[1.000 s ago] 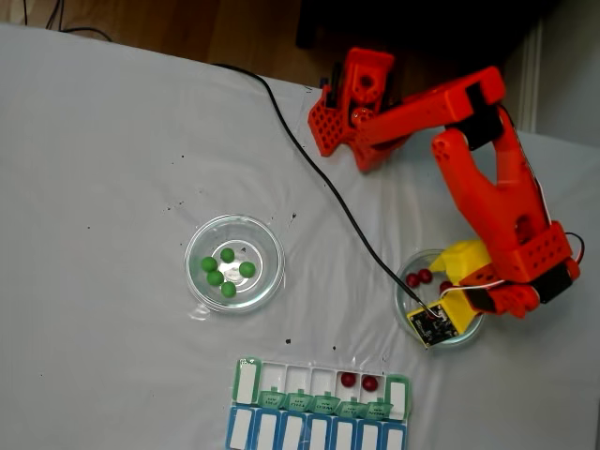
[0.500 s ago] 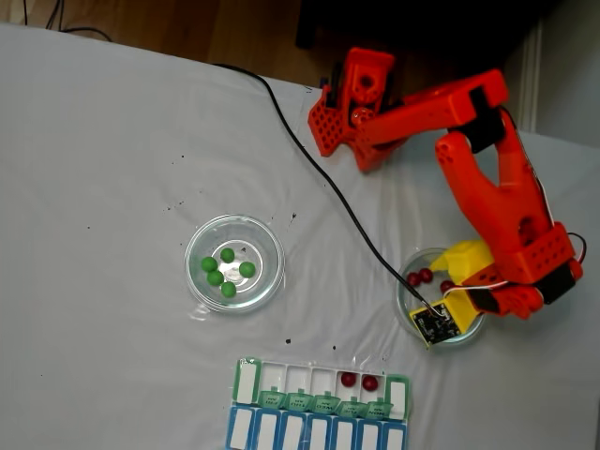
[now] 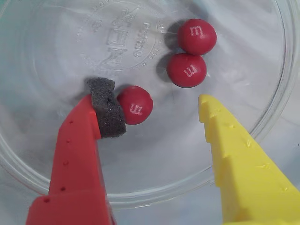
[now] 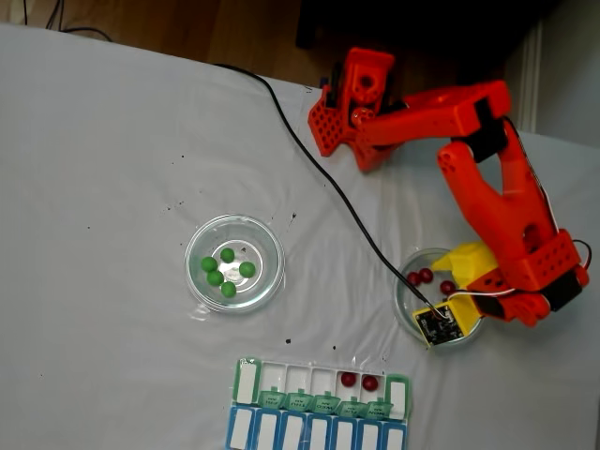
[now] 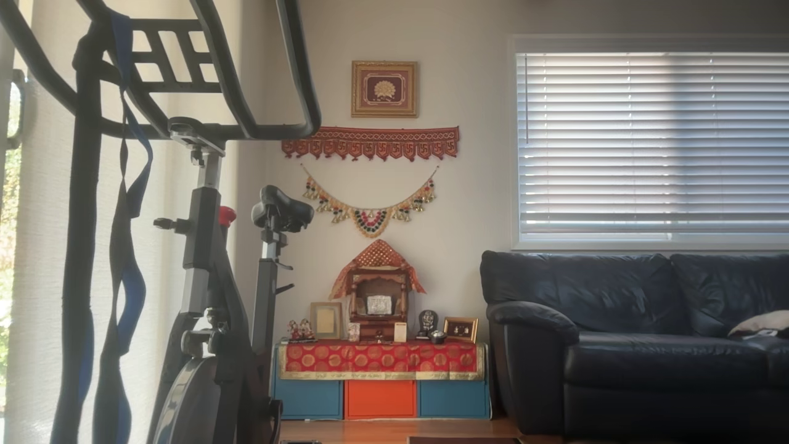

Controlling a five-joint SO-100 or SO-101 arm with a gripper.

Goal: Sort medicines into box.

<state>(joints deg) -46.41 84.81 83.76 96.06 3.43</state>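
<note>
In the wrist view my gripper (image 3: 154,101) is open inside a clear glass dish (image 3: 262,117). Its red finger carries a grey foam pad (image 3: 107,112) that touches one dark red medicine (image 3: 135,105). The yellow finger (image 3: 234,150) stands apart on the right. Two more red medicines (image 3: 191,52) lie together further up. The fixed view shows the gripper (image 4: 454,281) low over the right dish (image 4: 405,309). The box (image 4: 291,377) lies at the bottom edge with two red medicines (image 4: 358,381) in its white compartments. Several green medicines (image 4: 223,269) sit in the left dish (image 4: 267,281).
A black cable (image 4: 319,173) runs across the white table from the top to the wrist camera board (image 4: 433,325). The arm's orange base (image 4: 352,103) stands at the back. The other view looks into a room with an exercise bike (image 5: 209,277) and a sofa (image 5: 635,333).
The arm has shifted slightly right and lower over the right dish. The pills in both dishes and in the box lie as before.
</note>
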